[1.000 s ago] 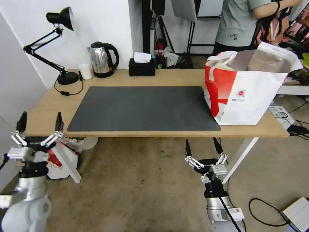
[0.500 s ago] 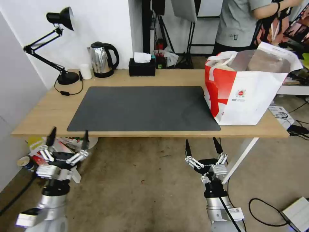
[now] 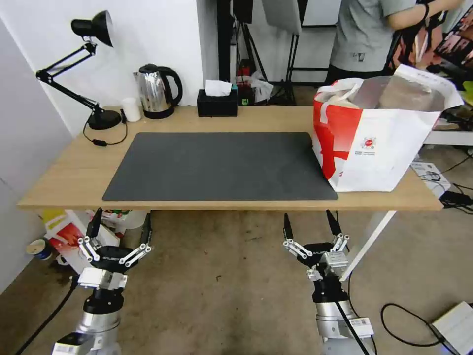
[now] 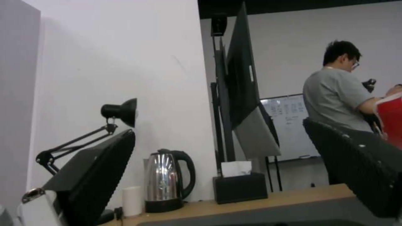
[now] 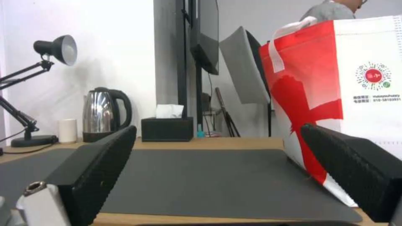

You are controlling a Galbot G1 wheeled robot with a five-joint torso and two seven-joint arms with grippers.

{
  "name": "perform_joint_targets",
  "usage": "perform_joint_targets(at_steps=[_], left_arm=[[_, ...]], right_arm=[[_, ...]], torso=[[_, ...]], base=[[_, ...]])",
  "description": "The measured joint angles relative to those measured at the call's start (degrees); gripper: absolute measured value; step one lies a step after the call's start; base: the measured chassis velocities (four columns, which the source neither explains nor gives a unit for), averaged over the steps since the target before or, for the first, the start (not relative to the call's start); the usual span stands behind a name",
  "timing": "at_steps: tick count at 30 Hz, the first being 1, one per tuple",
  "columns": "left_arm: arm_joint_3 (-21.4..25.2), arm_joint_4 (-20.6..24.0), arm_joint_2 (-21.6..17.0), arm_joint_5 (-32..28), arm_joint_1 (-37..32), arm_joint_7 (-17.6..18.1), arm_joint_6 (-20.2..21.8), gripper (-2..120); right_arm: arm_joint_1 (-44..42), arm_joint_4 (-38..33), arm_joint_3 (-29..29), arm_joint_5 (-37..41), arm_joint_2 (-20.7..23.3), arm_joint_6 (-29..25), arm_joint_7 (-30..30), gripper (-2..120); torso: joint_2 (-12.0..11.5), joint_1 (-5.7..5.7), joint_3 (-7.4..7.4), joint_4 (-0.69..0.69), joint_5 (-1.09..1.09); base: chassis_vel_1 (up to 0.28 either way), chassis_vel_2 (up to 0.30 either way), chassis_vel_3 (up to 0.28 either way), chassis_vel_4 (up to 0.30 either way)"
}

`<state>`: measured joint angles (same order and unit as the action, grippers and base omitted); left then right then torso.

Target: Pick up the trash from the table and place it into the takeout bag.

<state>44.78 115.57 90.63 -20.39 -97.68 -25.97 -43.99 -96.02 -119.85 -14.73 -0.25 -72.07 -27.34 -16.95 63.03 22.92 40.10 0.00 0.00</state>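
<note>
The takeout bag (image 3: 384, 153) stands upright at the right end of the table (image 3: 79, 172), partly on the dark grey mat (image 3: 221, 165); its mouth is open and shows silver lining. The trash is hidden from view; nothing lies on the mat. Both grippers are held in front of the table's front edge with fingers pointing up. My left gripper (image 3: 121, 220) is open in front of the left part of the table, and my right gripper (image 3: 309, 219) is open in front of the middle right. The right wrist view looks across the mat between the open fingers (image 5: 96, 169) at the bag (image 5: 368, 103).
Along the table's back edge stand a black desk lamp (image 3: 93, 29), a small white cup (image 3: 130, 108), a steel kettle (image 3: 155, 91) and a black tissue box (image 3: 217, 103). A smaller red-and-white bag (image 3: 66, 236) sits on the floor under the left end. Cables lie at the right.
My left arm has dropped from beside the table's left front corner to in front of the front edge, and shifted right. The right arm and the things on the table have not moved.
</note>
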Motion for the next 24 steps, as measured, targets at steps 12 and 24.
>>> perform_joint_targets(at_steps=[12,24], left_arm=[[-1.6,-1.71,0.71,-1.37,0.36,-0.34,-1.27,100],[-3.37,-4.1,0.65,-1.41,1.55,-0.96,-1.76,100]], right_arm=[[0.0,0.0,0.0,0.0,0.0,0.0,0.0,100],[0.0,0.0,0.0,0.0,0.0,0.0,0.0,100]], torso=[[0.0,0.0,0.0,0.0,0.0],[0.0,0.0,0.0,0.0,0.0]], base=[[0.0,0.0,0.0,0.0],[0.0,0.0,0.0,0.0]])
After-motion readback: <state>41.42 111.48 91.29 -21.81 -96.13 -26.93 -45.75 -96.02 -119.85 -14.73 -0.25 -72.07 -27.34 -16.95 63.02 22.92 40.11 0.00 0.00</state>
